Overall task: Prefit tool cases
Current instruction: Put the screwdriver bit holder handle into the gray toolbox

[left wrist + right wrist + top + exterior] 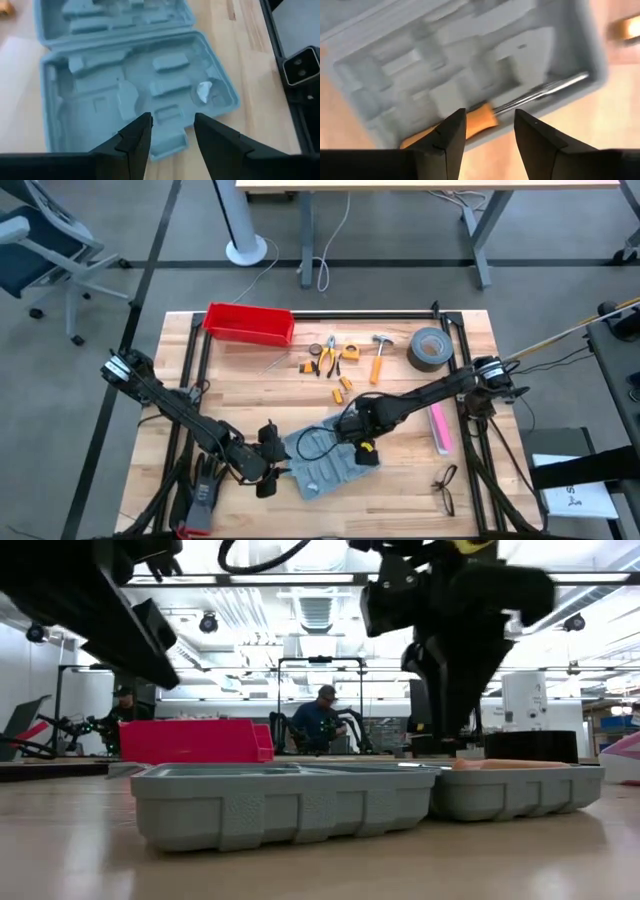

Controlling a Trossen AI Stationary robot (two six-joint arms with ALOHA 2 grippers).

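The grey-blue tool case (322, 462) lies open and flat on the table's near middle, both halves resting on the wood, slots up. It also shows in the low view (280, 798). A screwdriver with an orange handle (479, 123) and a metal shaft (547, 92) lies in one half of the case (445, 65). My right gripper (490, 122) is open just above that handle, one finger on either side of it. My left gripper (172, 125) is open and empty over the near-left edge of the case (140, 85), above the latch tab.
A red bin (248, 322) stands at the far left. Pliers, a hammer and small orange-handled tools (345, 358) and a tape roll (428, 348) lie along the far side. A pink tool (438, 428) and glasses (445, 488) lie at the right, gloves (200, 498) at the near left.
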